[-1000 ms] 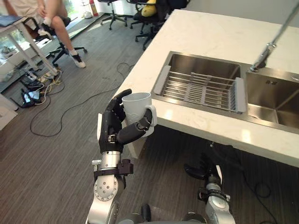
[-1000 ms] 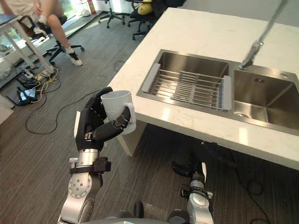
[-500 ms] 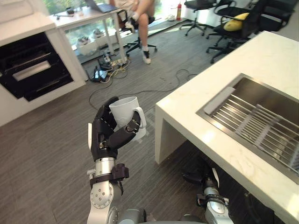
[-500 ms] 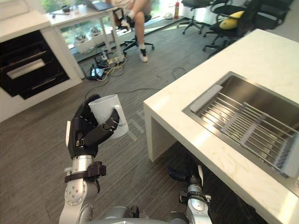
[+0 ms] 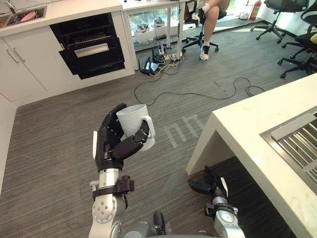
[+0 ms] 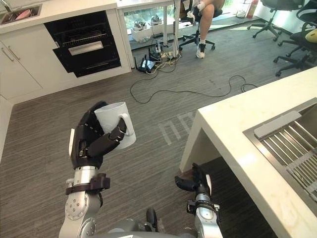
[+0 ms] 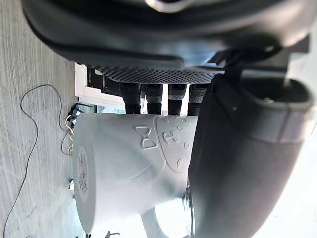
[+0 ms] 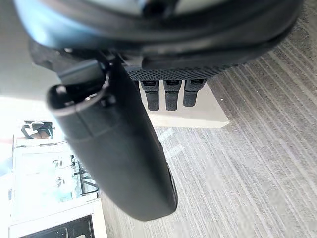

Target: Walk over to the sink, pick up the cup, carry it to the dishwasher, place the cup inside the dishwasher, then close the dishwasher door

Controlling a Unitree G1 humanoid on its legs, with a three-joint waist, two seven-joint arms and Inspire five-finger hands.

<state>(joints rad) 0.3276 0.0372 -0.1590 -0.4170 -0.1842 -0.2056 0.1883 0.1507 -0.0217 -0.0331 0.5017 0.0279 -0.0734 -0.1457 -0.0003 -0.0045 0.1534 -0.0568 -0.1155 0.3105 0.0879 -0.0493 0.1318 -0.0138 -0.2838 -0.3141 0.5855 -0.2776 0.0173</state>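
Note:
A white cup [image 5: 133, 124] with a handle is held upright at mid height over the floor, my left hand [image 5: 111, 144] shut on it. The left wrist view shows the fingers wrapped behind the cup [image 7: 129, 168] and the thumb [image 7: 237, 163] across its front. My right hand [image 6: 190, 182] hangs low beside the island's end, its fingers [image 8: 166, 94] straight and holding nothing. The black-fronted dishwasher [image 5: 91, 47] sits in the white cabinets at the far left. The sink [image 5: 297, 144] with its wire rack lies in the island counter at the right edge.
The white island counter [image 5: 247, 129] juts in from the right. Cables [image 5: 198, 91] trail over the grey floor ahead. A person [image 5: 208, 15] sits on a chair at the back, with office chairs [image 5: 297, 34] further right. White cabinet doors [image 5: 25, 69] stand left of the dishwasher.
The camera has swung left, away from the island sink towards the cabinets and dishwasher. The cup stays in my left hand; the right hand still hangs low.

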